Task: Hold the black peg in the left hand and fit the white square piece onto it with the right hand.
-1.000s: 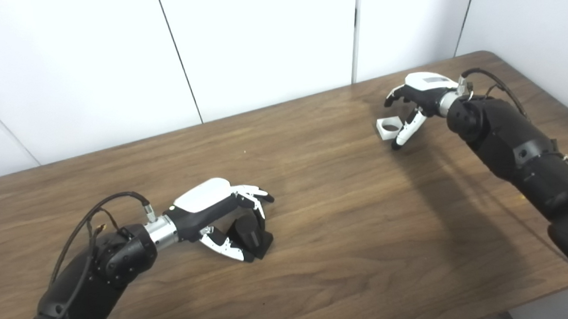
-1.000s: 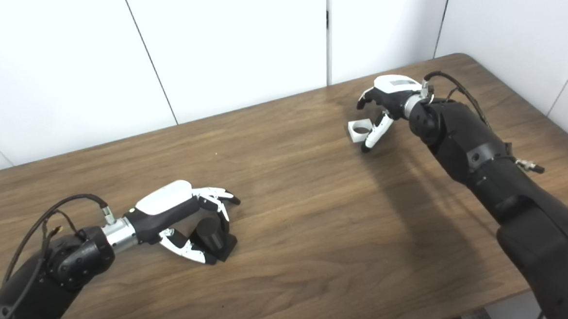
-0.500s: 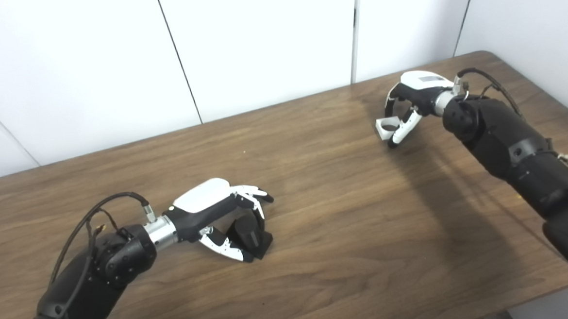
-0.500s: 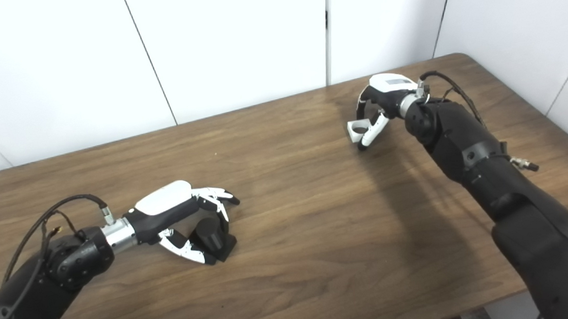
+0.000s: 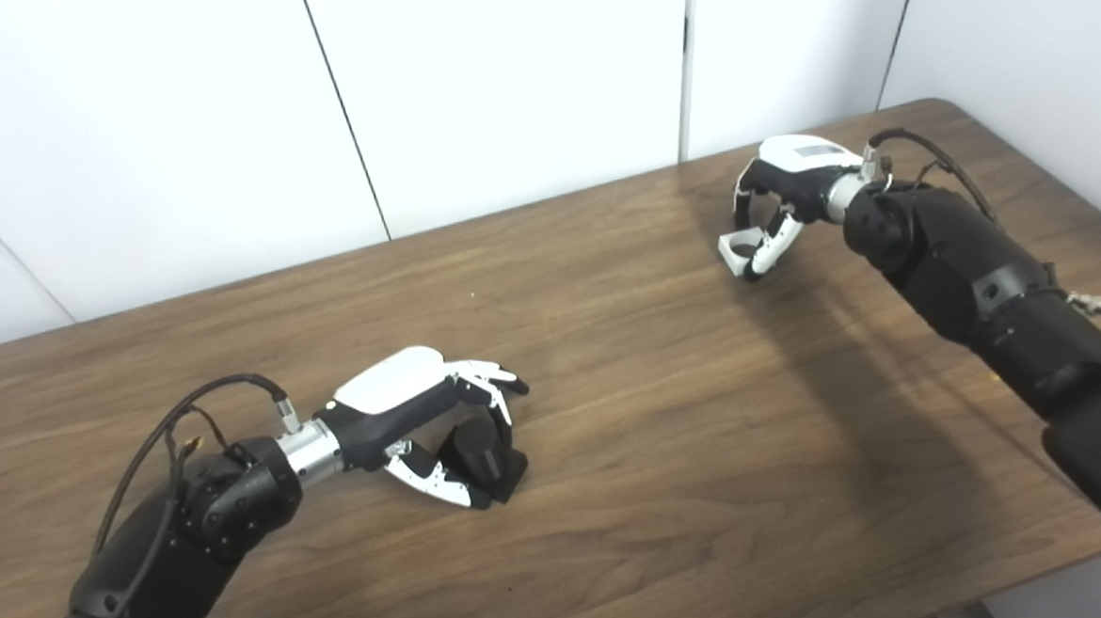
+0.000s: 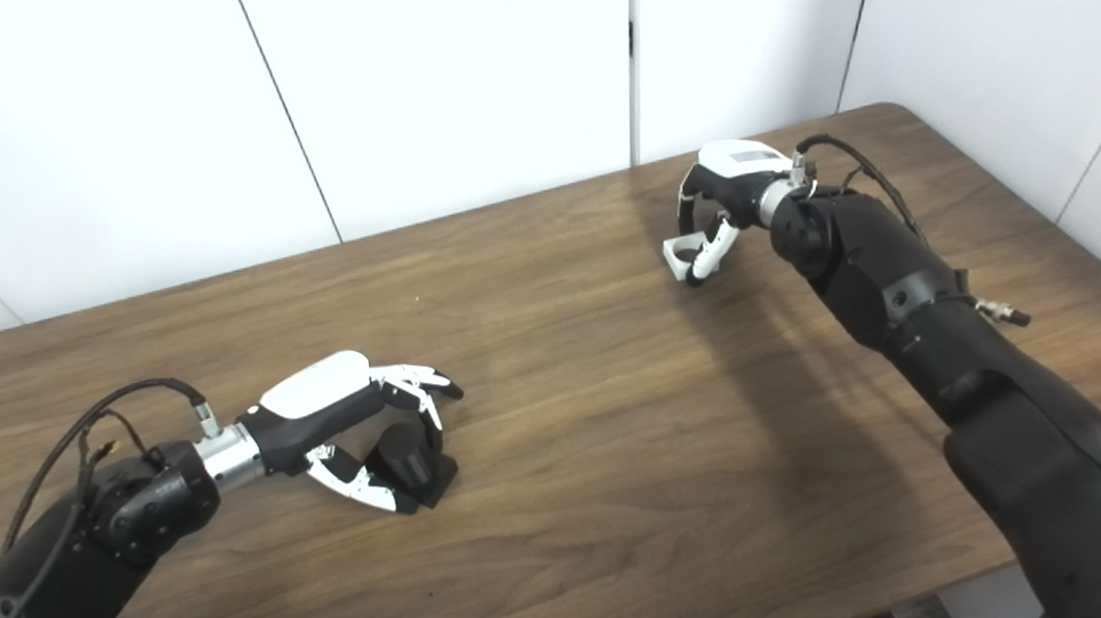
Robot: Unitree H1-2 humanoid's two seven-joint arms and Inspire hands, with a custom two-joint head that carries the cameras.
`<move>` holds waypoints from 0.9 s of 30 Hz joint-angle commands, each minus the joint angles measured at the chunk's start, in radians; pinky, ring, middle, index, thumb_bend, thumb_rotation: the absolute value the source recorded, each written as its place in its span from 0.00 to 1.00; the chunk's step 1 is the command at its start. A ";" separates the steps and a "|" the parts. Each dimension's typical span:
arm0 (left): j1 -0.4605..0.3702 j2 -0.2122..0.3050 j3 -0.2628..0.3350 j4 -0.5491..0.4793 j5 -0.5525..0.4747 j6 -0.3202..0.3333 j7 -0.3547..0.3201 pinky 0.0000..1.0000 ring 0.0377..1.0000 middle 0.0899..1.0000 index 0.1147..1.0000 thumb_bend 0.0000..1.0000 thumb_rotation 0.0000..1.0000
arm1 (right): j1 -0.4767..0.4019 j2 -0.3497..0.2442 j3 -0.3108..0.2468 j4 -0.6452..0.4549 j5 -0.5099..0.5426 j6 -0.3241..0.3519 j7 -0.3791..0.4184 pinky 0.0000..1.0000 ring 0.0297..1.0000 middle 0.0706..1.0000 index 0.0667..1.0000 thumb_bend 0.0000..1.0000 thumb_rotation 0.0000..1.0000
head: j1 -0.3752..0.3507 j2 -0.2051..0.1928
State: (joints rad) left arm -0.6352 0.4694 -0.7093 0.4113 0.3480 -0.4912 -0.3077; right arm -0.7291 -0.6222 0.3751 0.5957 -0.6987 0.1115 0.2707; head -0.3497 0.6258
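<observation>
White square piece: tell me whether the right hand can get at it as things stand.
Probably yes. The right hand is already at the white square piece, fingers curled around it, and nothing else on the table stands between them. Whether the grip is firm cannot be told.

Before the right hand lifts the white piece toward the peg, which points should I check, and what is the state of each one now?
1. Left hand closed around black peg: ok, fingers and thumb wrap it.
2. Peg upright, top free: ok, it stands on its square base on the table.
3. Right hand closed on white piece: ok, fingers and thumb are on it; how firm, cannot tell.
4. White piece off the table: cannot tell, it sits very low.
5. Round hole of the piece unblocked: cannot tell, the thumb crosses its edge.
6. Path between the two hands: ok, only bare table shows.
</observation>
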 commanded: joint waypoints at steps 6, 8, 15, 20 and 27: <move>0.095 0.056 -0.072 0.050 0.140 0.023 -0.104 0.82 0.89 0.84 0.42 0.52 0.06 | 0.004 -0.009 0.023 -0.002 -0.034 0.016 -0.011 0.68 0.82 0.83 0.45 0.51 0.15 | 0.002 0.004; 0.095 0.056 -0.071 0.049 0.139 0.024 -0.106 0.82 0.89 0.84 0.42 0.52 0.06 | 0.007 -0.008 0.020 -0.003 -0.030 0.014 -0.017 0.70 0.83 0.82 0.45 0.51 0.15 | 0.001 0.004; 0.092 0.058 -0.071 0.050 0.133 0.023 -0.109 0.82 0.89 0.85 0.42 0.52 0.06 | 0.016 -0.019 0.004 -0.022 -0.016 0.002 -0.035 0.71 0.84 0.82 0.45 0.51 0.14 | 0.005 0.006; 0.089 0.057 -0.065 0.049 0.128 0.030 -0.125 0.83 0.90 0.85 0.42 0.52 0.06 | 0.032 -0.033 -0.029 -0.067 0.006 -0.013 -0.058 0.72 0.84 0.80 0.45 0.52 0.14 | 0.002 0.008; 0.092 0.058 -0.066 0.048 0.124 0.025 -0.118 0.82 0.90 0.85 0.42 0.52 0.06 | 0.058 -0.063 -0.051 -0.167 0.005 -0.009 -0.043 0.73 0.84 0.80 0.45 0.51 0.14 | 0.004 0.017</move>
State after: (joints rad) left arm -0.6349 0.4672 -0.7101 0.4065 0.3480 -0.4912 -0.3061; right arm -0.6496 -0.6491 0.3432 0.4755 -0.6909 0.1031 0.2191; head -0.3452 0.6396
